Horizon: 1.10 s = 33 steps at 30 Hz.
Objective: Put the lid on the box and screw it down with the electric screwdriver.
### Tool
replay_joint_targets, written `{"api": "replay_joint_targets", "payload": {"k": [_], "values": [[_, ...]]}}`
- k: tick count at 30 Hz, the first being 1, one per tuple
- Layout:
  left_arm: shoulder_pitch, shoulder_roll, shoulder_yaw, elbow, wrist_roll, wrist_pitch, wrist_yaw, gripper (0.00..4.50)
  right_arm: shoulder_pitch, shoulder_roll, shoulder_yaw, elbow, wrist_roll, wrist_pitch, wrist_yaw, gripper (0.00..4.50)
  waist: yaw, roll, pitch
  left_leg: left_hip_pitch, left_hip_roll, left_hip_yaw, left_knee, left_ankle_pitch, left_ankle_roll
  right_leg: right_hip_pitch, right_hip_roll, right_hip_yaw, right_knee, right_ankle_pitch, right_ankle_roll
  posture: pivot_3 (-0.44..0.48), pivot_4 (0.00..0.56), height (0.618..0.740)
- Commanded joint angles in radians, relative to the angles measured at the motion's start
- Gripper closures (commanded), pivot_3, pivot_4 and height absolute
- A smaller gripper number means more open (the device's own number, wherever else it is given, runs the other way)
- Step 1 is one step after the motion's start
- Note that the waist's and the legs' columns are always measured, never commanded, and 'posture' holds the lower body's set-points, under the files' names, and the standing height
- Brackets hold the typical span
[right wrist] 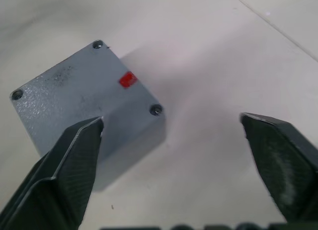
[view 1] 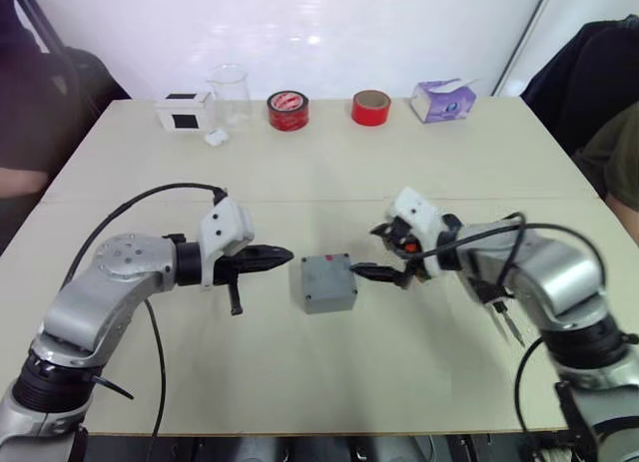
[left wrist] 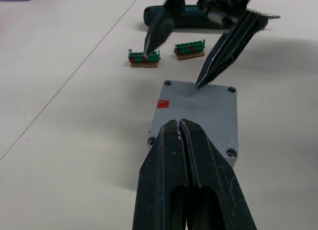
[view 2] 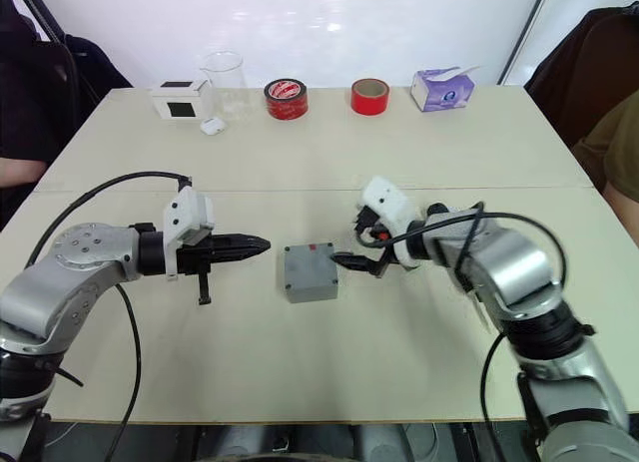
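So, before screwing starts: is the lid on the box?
On: the lid sits flat atop the box, screws showing in its corners.

lid (view 1: 328,276) sitting on the box (view 1: 330,296), mid-table (view 1: 300,382) | left gripper (view 1: 283,253) just left of box | right gripper (view 1: 367,273) just right | two tape rolls (view 1: 288,111), tissue pack (view 1: 443,100) way behind box | electric screwdriver (left wrist: 169,16) past box's right side

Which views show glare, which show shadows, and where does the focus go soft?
Left eye view: bright glare on the white wall behind the table. Right wrist view: the box casts a soft shadow on the table beside it, and the right claw, open, looks soft at its near fingers. Left wrist view: the shut left claw is sharp, while the electric screwdriver behind blurs slightly.
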Motion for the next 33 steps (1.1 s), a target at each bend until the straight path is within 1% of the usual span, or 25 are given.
{"api": "replay_joint_targets", "payload": {"k": [1,3,5,6,10,13,15,18,20,25,28,29,30,33], "values": [[-0.042,-0.011,0.012,-0.055,-0.045,-0.008,-0.013,4.5,-0.067,-0.143,-0.062,0.002,0.019,0.111,0.039,0.02,0.0,0.0,0.0,0.0,0.0,0.0,0.0,0.0,0.0,0.0,0.0,0.0,0.0,0.0,0.0,0.0,0.15,0.74],[-0.057,-0.017,0.018,-0.063,-0.068,-0.002,-0.016,4.5,-0.103,-0.219,-0.046,0.045,0.022,0.174,0.057,0.02,-0.002,-0.001,0.0,0.0,0.0,0.0,0.0,0.0,0.0,0.0,0.0,0.0,-0.001,0.0,0.0,0.0,0.15,0.74],[-0.074,-0.027,0.022,-0.074,-0.099,0.007,-0.017,4.5,-0.145,-0.315,0.02,0.104,0.008,0.233,0.092,0.02,-0.003,0.0,0.0,0.0,0.0,0.0,0.0,0.0,0.0,0.0,0.0,0.0,-0.001,0.0,0.0,0.0,0.15,0.74],[-0.08,-0.029,0.023,-0.077,-0.108,0.01,-0.017,4.5,-0.158,-0.344,0.044,0.123,0.002,0.246,0.102,0.02,-0.004,0.0,0.0,0.0,0.0,0.0,0.0,0.0,0.0,0.0,0.0,0.0,-0.001,0.0,0.0,0.0,0.15,0.74],[-0.09,-0.03,0.012,-0.079,-0.109,0.005,-0.017,4.5,-0.196,-0.377,0.119,0.205,-0.011,0.276,0.121,0.02,-0.01,0.0,0.0,0.0,0.001,0.0,-0.001,0.0,0.0,0.0,0.001,0.001,-0.001,0.0,0.0,0.0,0.15,0.74],[-0.099,-0.038,-0.002,-0.074,-0.1,-0.003,-0.015,4.5,-0.247,-0.344,0.241,0.333,-0.056,0.309,0.118,0.02,-0.007,0.0,0.0,0.0,0.001,0.0,-0.001,0.0,0.0,0.0,0.001,0.001,-0.001,0.0,0.0,0.0,0.15,0.74],[-0.098,-0.04,-0.003,-0.074,-0.098,-0.005,-0.015,4.5,-0.272,-0.328,0.293,0.384,-0.074,0.305,0.127,0.02,-0.005,0.0,0.0,0.0,0.001,0.001,0.0,0.0,0.0,0.0,0.001,0.001,-0.001,0.0,0.0,0.0,0.15,0.74],[-0.093,-0.042,-0.001,-0.084,-0.097,-0.003,-0.009,4.5,-0.305,-0.285,0.371,0.513,-0.121,0.285,0.134,0.02,-0.003,0.0,0.0,0.0,0.0,0.001,0.0,0.0,0.001,0.0,0.001,0.001,-0.001,0.0,0.0,0.0,0.15,0.74],[-0.089,-0.042,0.003,-0.091,-0.097,0.001,0.002,4.5,-0.319,-0.262,0.413,0.589,-0.153,0.256,0.148,0.02,-0.002,0.0,0.0,0.0,0.0,0.001,0.0,0.0,0.001,-0.001,0.001,0.001,-0.002,0.0,0.0,0.0,0.15,0.74],[-0.069,-0.038,0.011,-0.109,-0.101,0.01,0.024,4.5,-0.347,-0.224,0.472,0.687,-0.195,0.223,0.192,0.02,-0.002,0.0,0.0,-0.001,0.0,0.001,0.0,0.0,0.001,-0.001,0.001,0.001,-0.002,0.0,0.0,0.0,0.15,0.74],[-0.06,-0.036,0.016,-0.12,-0.101,0.016,0.04,4.5,-0.358,-0.214,0.502,0.701,-0.216,0.209,0.224,0.73,-0.004,0.0,0.0,0.0,0.0,0.001,0.0,0.0,0.001,-0.001,0.001,0.001,-0.002,0.0,0.0,0.0,0.15,0.74],[-0.059,-0.036,0.016,-0.121,-0.101,0.017,0.043,4.5,-0.36,-0.213,0.508,0.7,-0.22,0.209,0.234,1.13,-0.004,0.0,0.0,0.0,0.0,0.001,0.0,0.0,0.001,-0.001,0.001,0.001,-0.002,0.0,0.0,0.0,0.15,0.74],[-0.057,-0.036,0.016,-0.123,-0.101,0.017,0.046,4.5,-0.363,-0.21,0.511,0.701,-0.222,0.214,0.241,1.36,-0.003,0.0,0.0,0.0,0.0,0.001,0.0,0.0,0.001,-0.001,0.001,0.001,-0.002,0.0,0.0,0.0,0.15,0.74],[-0.05,-0.033,0.013,-0.124,-0.097,0.013,0.049,4.5,-0.379,-0.201,0.511,0.705,-0.232,0.226,0.252,2.36,-0.004,0.0,0.0,0.0,0.0,0.001,0.0,0.0,0.001,-0.001,0.001,0.001,-0.002,0.0,0.0,0.0,0.15,0.74]]}}
